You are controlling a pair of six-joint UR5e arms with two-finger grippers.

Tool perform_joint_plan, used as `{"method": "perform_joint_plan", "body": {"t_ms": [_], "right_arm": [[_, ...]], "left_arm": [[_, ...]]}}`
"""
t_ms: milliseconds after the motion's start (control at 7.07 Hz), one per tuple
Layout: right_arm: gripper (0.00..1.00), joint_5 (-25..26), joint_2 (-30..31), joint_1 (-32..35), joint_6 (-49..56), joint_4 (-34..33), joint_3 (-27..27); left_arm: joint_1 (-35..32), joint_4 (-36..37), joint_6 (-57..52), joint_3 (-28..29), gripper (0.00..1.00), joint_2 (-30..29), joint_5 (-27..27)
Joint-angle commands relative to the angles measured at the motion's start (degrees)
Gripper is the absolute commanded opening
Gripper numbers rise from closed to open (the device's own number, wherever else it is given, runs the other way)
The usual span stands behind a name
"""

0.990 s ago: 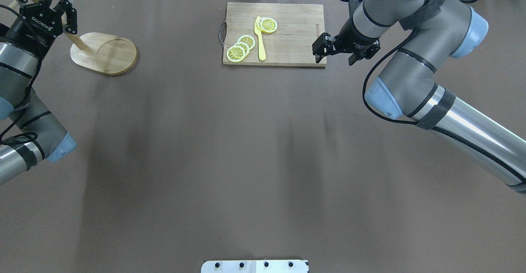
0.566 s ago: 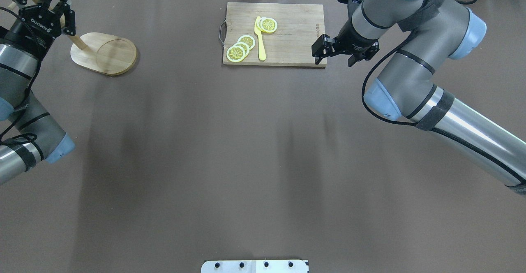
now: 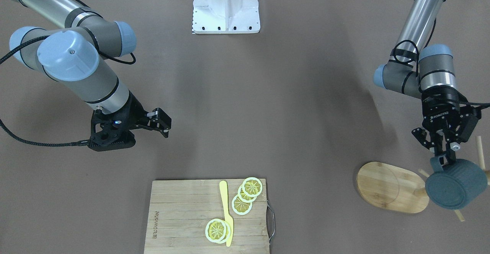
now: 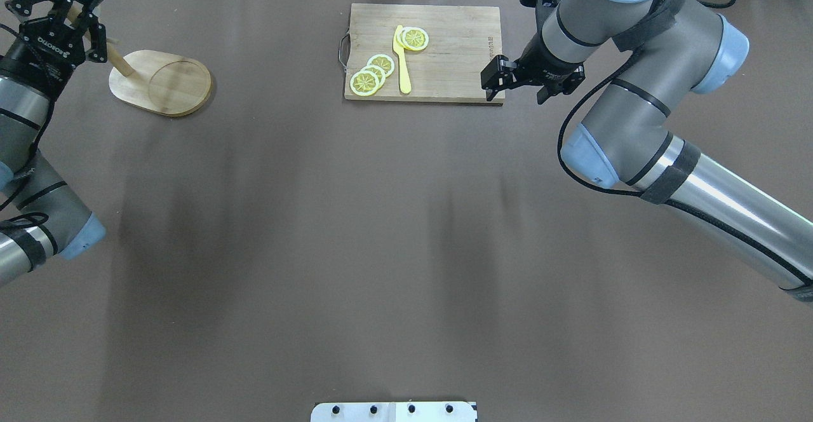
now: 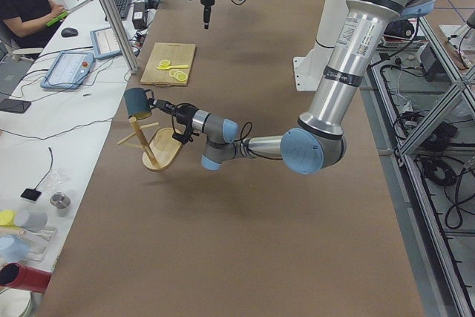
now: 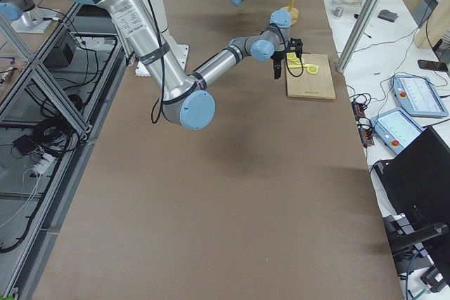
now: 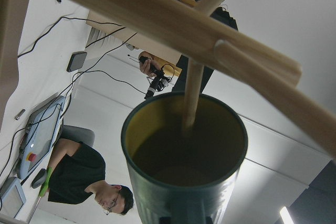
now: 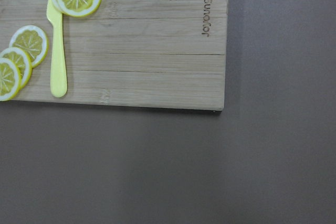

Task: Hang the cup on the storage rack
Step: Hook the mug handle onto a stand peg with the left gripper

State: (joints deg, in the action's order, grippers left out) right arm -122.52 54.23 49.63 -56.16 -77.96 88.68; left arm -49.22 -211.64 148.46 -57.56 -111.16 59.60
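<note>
The dark blue-grey cup (image 3: 455, 188) hangs from my left gripper (image 3: 444, 159), which is shut on its handle. The cup lies tilted beside the post of the wooden storage rack (image 3: 390, 187), above the far end of its oval base. In the left wrist view a thin peg (image 7: 193, 90) reaches into the cup's mustard-yellow mouth (image 7: 184, 148), under the rack's post (image 7: 157, 17). In the overhead view the left gripper (image 4: 54, 18) is at the far left corner, by the rack base (image 4: 159, 82). My right gripper (image 3: 162, 123) is open and empty, hovering by the cutting board's corner.
A rectangular wooden cutting board (image 4: 444, 53) with lemon slices (image 4: 375, 72) and a yellow knife (image 4: 401, 63) lies at the far middle of the table. A white mounting plate (image 3: 226, 7) sits at the robot's edge. An operator (image 5: 26, 1) sits beside the table.
My left gripper has moved left and slightly down with the cup, toward the rack's post. My right arm has shifted only slightly.
</note>
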Motion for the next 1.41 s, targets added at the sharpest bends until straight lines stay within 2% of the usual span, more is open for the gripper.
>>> {"method": "perform_joint_plan", "body": {"t_ms": [0, 283, 424, 566, 990, 1273], "right_arm": [[0.99, 0.36, 0.0, -0.32, 0.0, 0.0, 0.0], [0.99, 0.44, 0.0, -0.49, -0.09, 0.0, 0.0], [0.99, 0.44, 0.0, -0.49, 0.0, 0.0, 0.0], [0.99, 0.44, 0.0, -0.49, -0.09, 0.0, 0.0], [0.99, 0.44, 0.0, -0.67, -0.35, 0.0, 0.0], [0.99, 0.44, 0.0, -0.84, -0.35, 0.0, 0.0]], "left_arm": [[0.0, 0.0, 0.6, 0.87, 0.0, 0.42, -0.01], [0.09, 0.0, 1.39, 0.96, 0.0, 0.95, -0.01], [0.09, 0.0, 1.39, 1.04, 0.32, 1.64, -0.01], [0.09, 0.0, 1.39, 0.96, 0.98, 2.26, -0.01], [0.0, -0.09, 2.27, -0.09, 0.98, 2.7, 0.25], [0.0, -0.09, 1.92, -5.34, 0.98, 6.81, 0.43]]}}
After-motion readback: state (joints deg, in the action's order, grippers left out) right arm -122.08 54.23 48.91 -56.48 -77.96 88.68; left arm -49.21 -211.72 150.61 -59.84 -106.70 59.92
